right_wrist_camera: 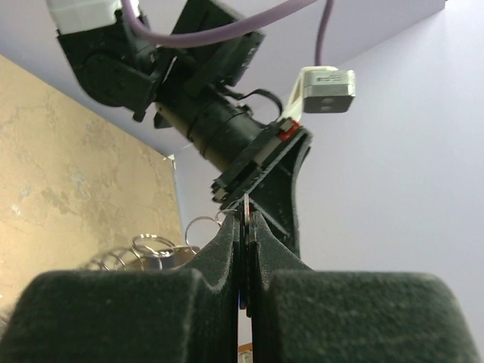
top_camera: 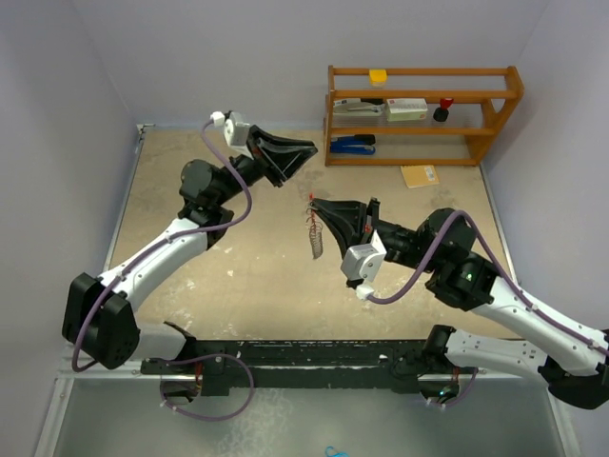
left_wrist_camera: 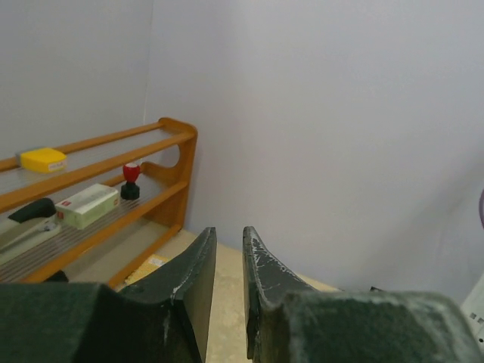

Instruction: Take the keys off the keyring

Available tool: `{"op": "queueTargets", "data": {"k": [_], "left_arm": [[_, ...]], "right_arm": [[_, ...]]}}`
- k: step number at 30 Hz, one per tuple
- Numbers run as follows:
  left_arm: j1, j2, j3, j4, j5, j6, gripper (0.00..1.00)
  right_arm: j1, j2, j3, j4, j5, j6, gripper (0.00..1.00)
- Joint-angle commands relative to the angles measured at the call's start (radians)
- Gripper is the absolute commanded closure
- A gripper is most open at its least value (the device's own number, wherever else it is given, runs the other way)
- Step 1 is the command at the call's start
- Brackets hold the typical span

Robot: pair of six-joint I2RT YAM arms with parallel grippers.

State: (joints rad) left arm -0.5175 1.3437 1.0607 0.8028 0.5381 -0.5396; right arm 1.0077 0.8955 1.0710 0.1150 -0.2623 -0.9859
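"While the right gripper (top_camera: 317, 206) carries the load alone, what does the step in hand call for?" the trainee asks.

"The right fingers (right_wrist_camera: 227, 249) are pressed together on a thin strip of the keyring (top_camera: 315, 240), with red showing in the slit between them," the instructor replies. "The left gripper (top_camera: 310, 147) hangs well apart from it. Its fingers (left_wrist_camera: 198, 265) are parted by a narrow gap and hold nothing. The likely step is to bring the left gripper across to the hanging piece. It would do well to spread the left fingers wider before closing in, approach from the free end rather than the pinch, and take one key at a time. The right pinch should stay firm so the piece does not swing."

"Where does the keyring sit, and which way does it run?"

"It is off the table (top_camera: 190, 190), hanging from the right fingertips. Its long axis appears to run straight away from the pinch, with the red end at the fingertips and the silvery ridged end free below them. In the right wrist view, small wire rings (right_wrist_camera: 153, 246) bunch just beside the fingers, short of the tips."

"And the keys?"

"They cannot be told apart from that cluster, which is too small and partly hidden by the fingers. The left gripper would need a clear view of them before it commits."
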Motion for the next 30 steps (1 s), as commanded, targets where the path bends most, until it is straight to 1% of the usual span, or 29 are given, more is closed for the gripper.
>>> {"op": "queueTargets", "data": {"k": [1,5,10,14,17,21,26,30], "left_arm": [[0.002,0.021,-0.051,0.312,0.082,-0.104,0.84],[0.002,0.069,-0.076,0.490,0.130,-0.198,0.86],[0.011,0.117,-0.109,0.780,0.137,-0.349,0.83],[0.013,0.174,-0.079,0.907,0.178,-0.464,0.80],[0.013,0.204,-0.051,0.919,0.215,-0.507,0.79],[0.012,0.216,-0.057,0.920,0.238,-0.498,0.79],[0.008,0.192,-0.069,0.919,0.288,-0.477,0.80],[-0.001,0.172,-0.069,0.919,0.310,-0.471,0.79]], "right_arm": [[0.000,-0.027,-0.001,0.104,-0.001,0.015,1.00],[0.000,-0.033,-0.009,0.113,0.001,0.023,1.00],[0.000,-0.044,-0.023,0.120,0.003,0.027,1.00],[0.000,-0.051,-0.026,0.117,0.003,0.027,1.00],[0.000,-0.055,-0.029,0.119,-0.001,0.028,1.00],[0.000,-0.057,-0.031,0.126,-0.006,0.035,1.00],[0.000,-0.055,-0.030,0.132,-0.008,0.038,1.00],[0.000,-0.053,-0.029,0.137,-0.008,0.040,1.00]]}}
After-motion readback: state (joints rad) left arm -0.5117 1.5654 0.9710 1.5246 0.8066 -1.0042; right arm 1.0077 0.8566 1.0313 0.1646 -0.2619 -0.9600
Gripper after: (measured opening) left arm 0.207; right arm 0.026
